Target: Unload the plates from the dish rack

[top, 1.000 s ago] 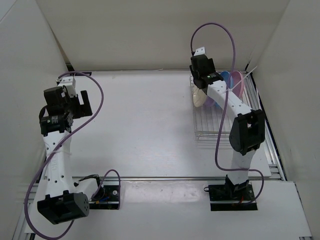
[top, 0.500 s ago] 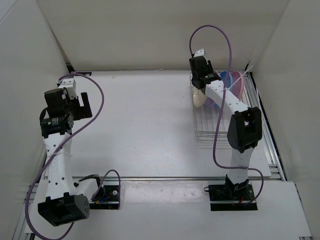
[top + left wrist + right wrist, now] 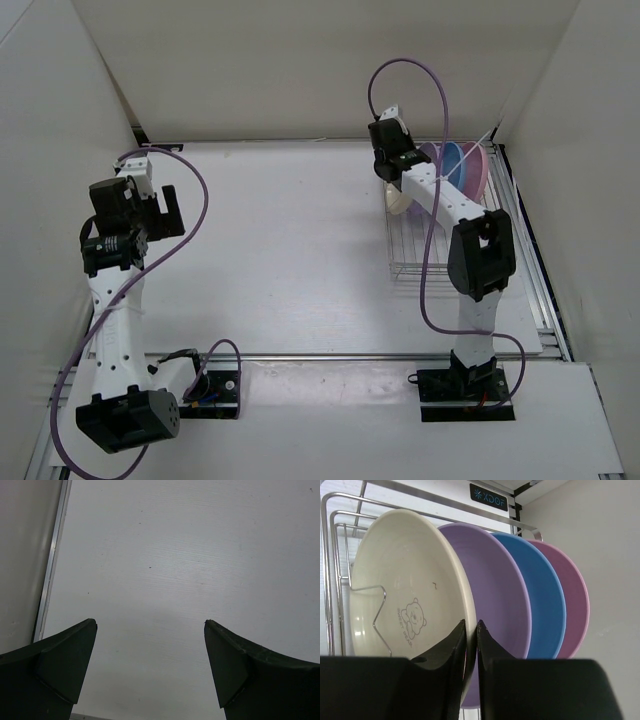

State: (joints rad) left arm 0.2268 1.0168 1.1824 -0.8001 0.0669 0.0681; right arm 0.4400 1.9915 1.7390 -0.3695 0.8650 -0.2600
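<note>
The silver wire dish rack (image 3: 410, 255) stands at the table's right. In the right wrist view the cream-white plate (image 3: 405, 605), lilac-purple plate (image 3: 500, 595), blue plate (image 3: 545, 600) and pink plate (image 3: 575, 605) stand on edge in a row inside the rack (image 3: 330, 555). My right gripper (image 3: 471, 625) is shut on the cream plate's rim, one finger on each face. From above, the cream plate (image 3: 400, 204) shows under the right wrist (image 3: 392, 150). My left gripper (image 3: 150, 625) is open and empty above bare table at the far left (image 3: 165, 210).
White walls close in the table on the back, left and right. The rack sits close to the right wall. A purple cable (image 3: 410, 70) loops above the right arm. A metal rail (image 3: 52, 565) runs along the table's left edge.
My right gripper has closed on the cream plate's rim. The left arm has hardly moved.
</note>
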